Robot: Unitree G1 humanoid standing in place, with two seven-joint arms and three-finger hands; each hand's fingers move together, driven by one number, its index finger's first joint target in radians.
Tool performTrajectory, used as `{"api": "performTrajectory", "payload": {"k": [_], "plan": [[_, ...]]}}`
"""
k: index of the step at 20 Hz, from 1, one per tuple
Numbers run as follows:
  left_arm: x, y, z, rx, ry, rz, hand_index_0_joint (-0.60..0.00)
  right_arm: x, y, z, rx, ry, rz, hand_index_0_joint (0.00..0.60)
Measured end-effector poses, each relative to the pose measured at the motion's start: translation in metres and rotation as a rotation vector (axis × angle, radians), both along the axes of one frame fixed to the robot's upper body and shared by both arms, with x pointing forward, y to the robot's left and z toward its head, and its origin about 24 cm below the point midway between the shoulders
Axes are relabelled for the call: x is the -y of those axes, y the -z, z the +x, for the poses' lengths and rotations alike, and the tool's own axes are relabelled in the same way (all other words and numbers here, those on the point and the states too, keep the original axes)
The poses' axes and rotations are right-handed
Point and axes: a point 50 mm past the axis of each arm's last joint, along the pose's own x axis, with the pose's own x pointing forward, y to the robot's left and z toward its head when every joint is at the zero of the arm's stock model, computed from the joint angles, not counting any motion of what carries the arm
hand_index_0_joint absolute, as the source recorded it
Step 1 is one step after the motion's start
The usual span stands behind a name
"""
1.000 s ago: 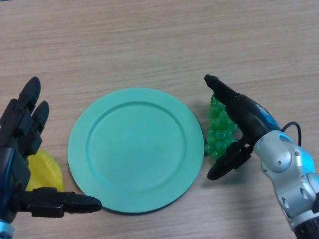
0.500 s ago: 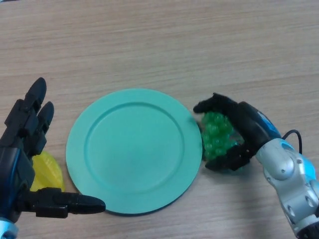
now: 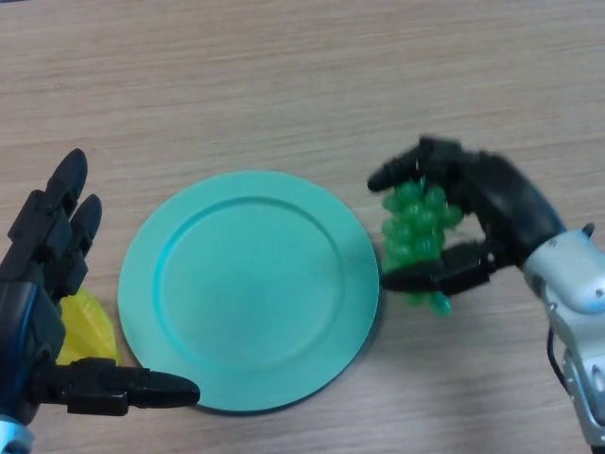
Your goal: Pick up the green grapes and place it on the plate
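On the right side of the table: the right hand (image 3: 496,203) comes in from the near right corner and is closed around the green grapes (image 3: 418,232).
Right hand grip: the fingers curl over the far end of the bunch and the thumb presses under its near end, so the bunch is clamped between them.
Green grapes: just to the right of the plate (image 3: 248,288), beside its right rim and not over it; the bunch stands roughly lengthwise from far to near, with a few grapes hanging out below the thumb. It is lifted off the table.
Plate: round, light green, flat on the table (image 3: 284,76) in the middle of the view, with nothing on it.
Left hand (image 3: 38,293): at the near left edge, fingers straight and spread, thumb pointing to the right toward the plate; it holds nothing.
Yellow object (image 3: 83,326): partly hidden behind the left hand, just to the left of the plate.
Table: light wood surface.
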Motion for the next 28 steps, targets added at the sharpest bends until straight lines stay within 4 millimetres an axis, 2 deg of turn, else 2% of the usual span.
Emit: {"api": "performTrajectory", "payload": {"k": [2, 4, 5, 8, 10, 11, 12, 13, 17, 20, 22, 24, 25, 28], "plan": [[0.000, -0.001, 0.000, 0.005, 0.000, 0.000, 0.000, -0.016, -0.019, -0.007, 0.009, -0.003, 0.044, 0.600], [0.000, -0.004, 0.002, 0.023, -0.011, -0.003, 0.000, -0.045, -0.029, -0.013, -0.006, -0.073, 0.063, 0.600], [0.001, -0.008, 0.001, 0.038, -0.007, -0.001, 0.000, -0.066, -0.034, -0.018, 0.014, -0.152, 0.031, 0.600], [0.002, -0.010, 0.002, 0.051, -0.004, 0.000, 0.000, -0.104, -0.040, -0.033, 0.045, -0.292, 0.015, 0.600], [0.002, -0.010, 0.003, 0.047, -0.004, -0.001, 0.000, -0.114, -0.037, -0.039, 0.015, -0.329, -0.013, 0.401], [0.002, -0.009, 0.003, 0.047, -0.005, -0.002, 0.000, -0.114, -0.034, -0.039, -0.004, -0.324, -0.029, 0.250], [0.002, -0.009, 0.003, 0.046, -0.005, -0.002, 0.000, -0.112, -0.033, -0.039, -0.011, -0.314, -0.037, 0.151], [0.001, -0.008, 0.003, 0.042, -0.006, -0.003, 0.000, -0.112, -0.033, -0.038, -0.013, -0.308, -0.050, 0.007], [0.001, -0.006, 0.006, 0.034, -0.007, -0.006, 0.000, -0.119, -0.043, -0.042, 0.026, -0.346, -0.066, 0.000], [0.001, -0.007, 0.006, 0.039, -0.006, -0.004, 0.000, -0.117, -0.046, -0.046, 0.026, -0.351, -0.046, 0.000], [0.000, -0.007, 0.006, 0.040, -0.019, -0.007, 0.000, -0.108, -0.055, -0.051, 0.029, -0.342, 0.008, 0.000], [0.000, -0.007, 0.006, 0.040, -0.022, -0.008, 0.000, -0.087, -0.072, -0.051, 0.082, -0.294, 0.085, 0.000], [0.000, -0.007, 0.006, 0.039, -0.023, -0.007, 0.000, -0.068, -0.082, -0.054, 0.124, -0.252, 0.142, 0.000], [-0.001, -0.008, 0.006, 0.043, -0.023, -0.002, 0.000, -0.020, -0.090, -0.059, 0.184, -0.112, 0.232, 0.000]]}}
